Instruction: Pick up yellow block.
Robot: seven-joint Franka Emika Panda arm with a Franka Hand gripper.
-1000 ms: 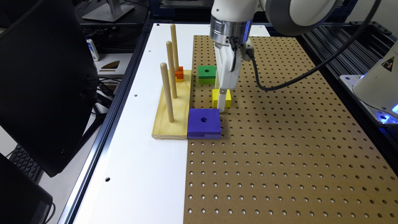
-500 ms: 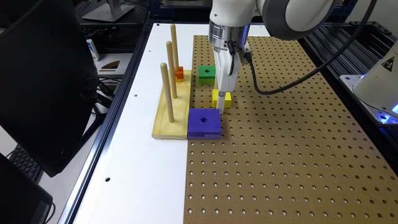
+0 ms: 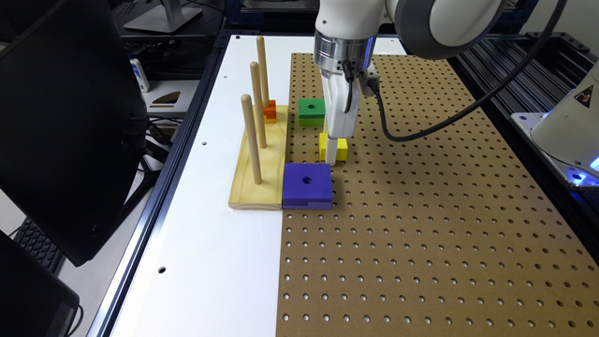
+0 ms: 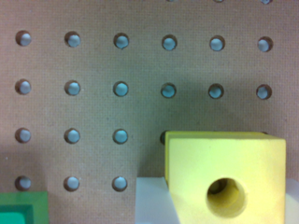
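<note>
Yellow block (image 3: 339, 147) on pegboard (image 3: 421, 210), 12 o'clock of purple block (image 3: 307, 185); hand (image 3: 331, 157) at block, finger spread indeterminable.

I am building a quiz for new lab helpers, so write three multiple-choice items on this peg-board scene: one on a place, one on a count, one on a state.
1. What lies between the green block and the purple block on the pegboard?
A. the yellow block
B. a red ball
C. a metal cup

2. How many upright dowels stand on the wooden base?
A. one
B. three
C. five

3. How does the yellow block face in the wrist view?
A. its round hole shows
B. wrapped in cloth
C. split in two

Answers: 1 A, it sits between them under the gripper. 2 B, three dowels rise there. 3 A, the hole is plain on its face.
</note>
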